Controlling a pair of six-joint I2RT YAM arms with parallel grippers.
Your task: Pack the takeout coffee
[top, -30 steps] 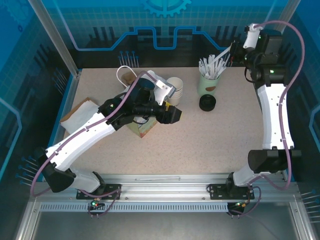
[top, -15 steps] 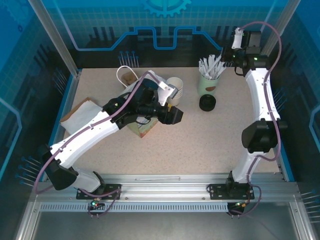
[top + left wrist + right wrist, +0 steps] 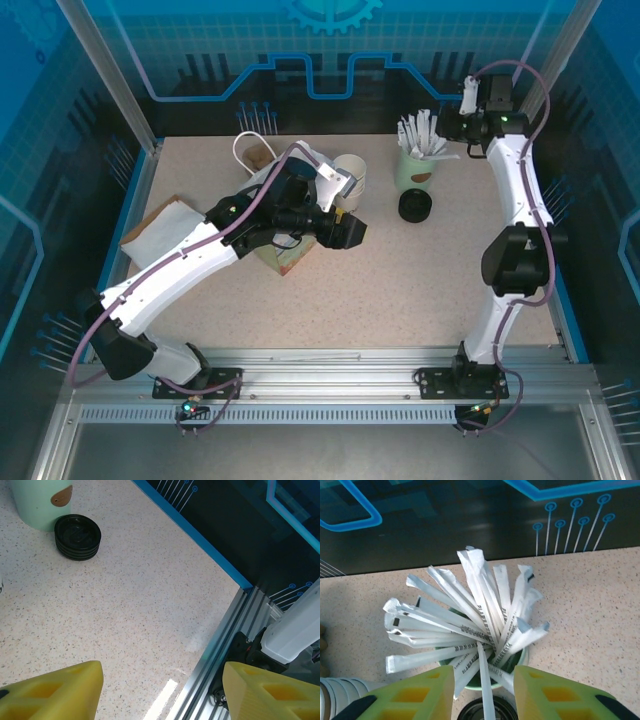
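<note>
- We cannot tell where the takeout coffee stands. The left arm [image 3: 190,265] lies across the left middle of the table [image 3: 430,290] and hides what is under it.
- The left gripper [image 3: 160,690] has its yellow fingers spread wide, with nothing between them and bare speckled tabletop below.
- From above, that gripper sits just in front of the stack of white paper cups [image 3: 352,175].
- The right gripper [image 3: 484,690] also has its fingers parted. It hangs over the mint-green holder [image 3: 415,175] of paper-wrapped straws [image 3: 470,620]. One straw runs through the gap, touching neither finger.
- A stack of black lids [image 3: 78,536] sits just beside the holder, on its near side.
- A white loop handle [image 3: 240,150] shows at the rear left, partly under the left arm.
</note>
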